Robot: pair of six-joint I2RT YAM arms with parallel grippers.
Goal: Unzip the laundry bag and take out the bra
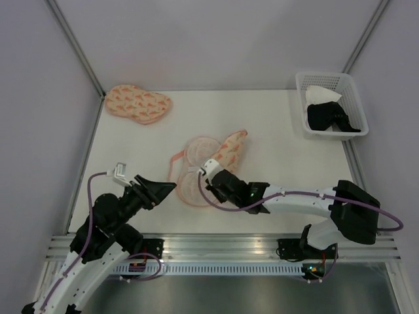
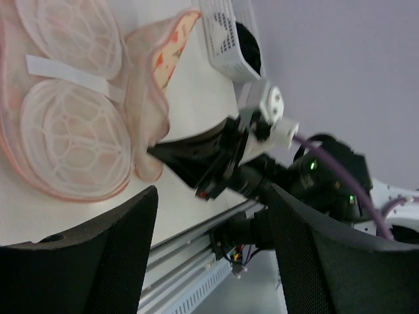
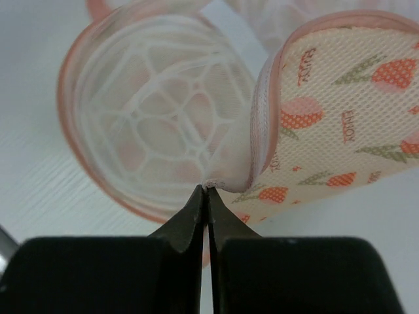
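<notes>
The laundry bag [image 1: 196, 167] lies unzipped at the table's middle, its pale mesh lobes [image 2: 65, 137] exposed and its printed flap [image 1: 232, 149] folded up on the right. My right gripper [image 1: 205, 171] is shut on the flap's pink rim [image 3: 216, 182], beside a mesh lobe [image 3: 157, 131]. My left gripper [image 1: 171, 186] is open and empty, just left of the bag's near end; its fingers [image 2: 98, 261] frame the right gripper [image 2: 190, 160]. The black bra [image 1: 330, 118] lies in the white basket [image 1: 327, 75] at the far right.
A second, closed printed pouch [image 1: 139, 103] lies at the far left. A white cloth [image 1: 324, 95] lies in the basket beside the bra. The basket also shows in the left wrist view [image 2: 226, 33]. Walls enclose the table on three sides.
</notes>
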